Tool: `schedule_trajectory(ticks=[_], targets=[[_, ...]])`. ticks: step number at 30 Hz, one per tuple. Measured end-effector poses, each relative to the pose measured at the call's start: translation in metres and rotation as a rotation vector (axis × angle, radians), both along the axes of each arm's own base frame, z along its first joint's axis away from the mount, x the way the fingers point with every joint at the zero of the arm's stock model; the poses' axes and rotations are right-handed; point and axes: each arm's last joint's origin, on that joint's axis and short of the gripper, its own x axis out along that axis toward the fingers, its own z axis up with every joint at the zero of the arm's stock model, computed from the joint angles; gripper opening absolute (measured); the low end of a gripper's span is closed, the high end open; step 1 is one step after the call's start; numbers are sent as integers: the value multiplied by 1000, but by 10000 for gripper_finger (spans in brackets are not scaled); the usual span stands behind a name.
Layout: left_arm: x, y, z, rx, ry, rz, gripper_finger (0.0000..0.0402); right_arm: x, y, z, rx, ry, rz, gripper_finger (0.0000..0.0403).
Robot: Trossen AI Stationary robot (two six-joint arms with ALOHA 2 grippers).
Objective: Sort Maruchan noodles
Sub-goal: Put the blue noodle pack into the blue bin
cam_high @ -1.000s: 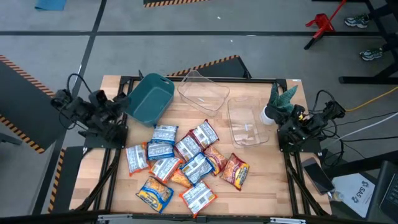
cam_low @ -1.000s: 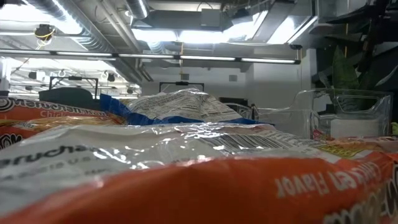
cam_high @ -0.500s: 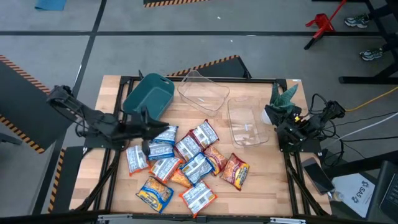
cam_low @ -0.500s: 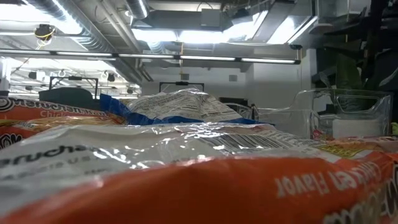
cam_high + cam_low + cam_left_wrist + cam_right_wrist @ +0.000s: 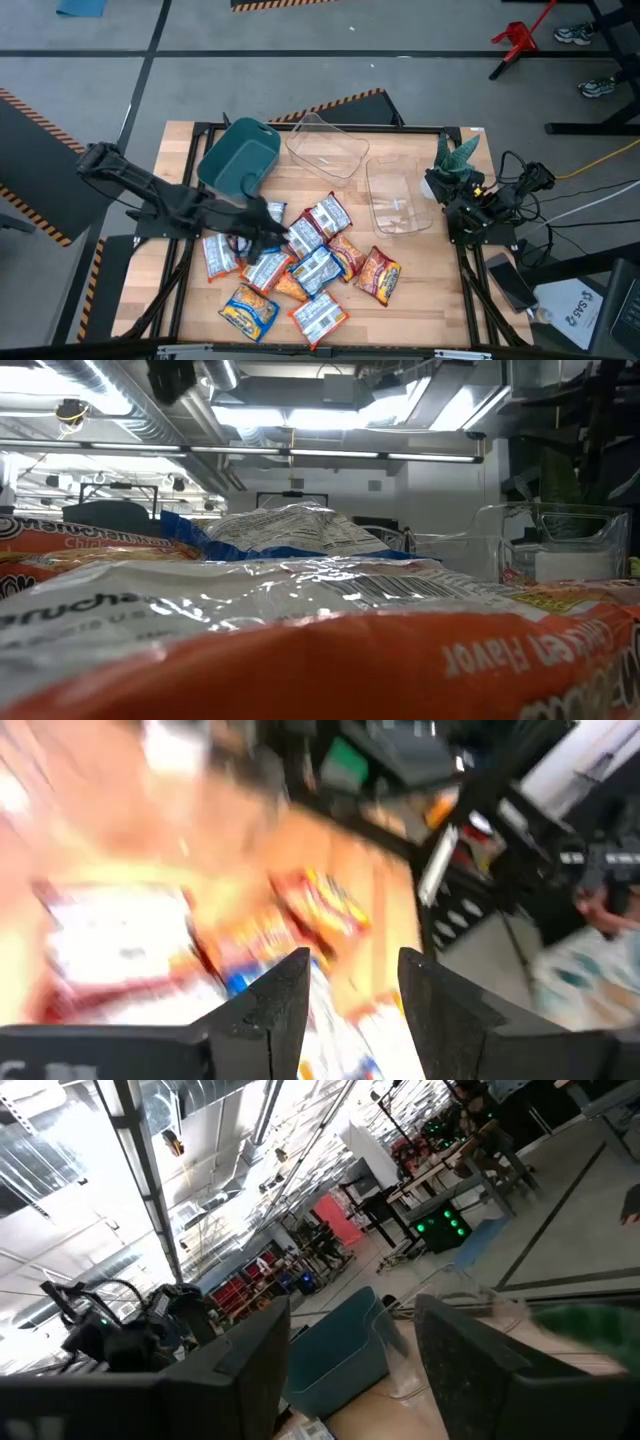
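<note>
Beside the teal bin, crinkly flat noodle packets lie heaped; the left gripper, jaws parted, has reached over them, while the right gripper waits, jaws apart.

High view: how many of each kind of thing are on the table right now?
Crinkly plastic ramen packets: 12 in sight; the left gripper over the pile may hide more
Clear plastic containers: 2
Teal plastic bin: 1
Small green potted plant: 1
Total: 16 in sight
</note>
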Motion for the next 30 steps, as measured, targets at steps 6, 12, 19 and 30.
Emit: schedule_trajectory(ticks=[6, 12, 19, 30], targets=[[26, -2, -36, -90, 181, -23, 149, 0, 0, 0, 16, -12, 7, 205], [41, -3, -63, -152, 301, 49, 148, 0, 0, 0, 21, -15, 8, 205], [69, -22, -77, -130, 386, 77, 148, 0, 0, 0, 19, -15, 11, 205], [90, -34, -108, -154, 555, 114, 163, 2, 2, -1, -20, -15, 71, 205]])
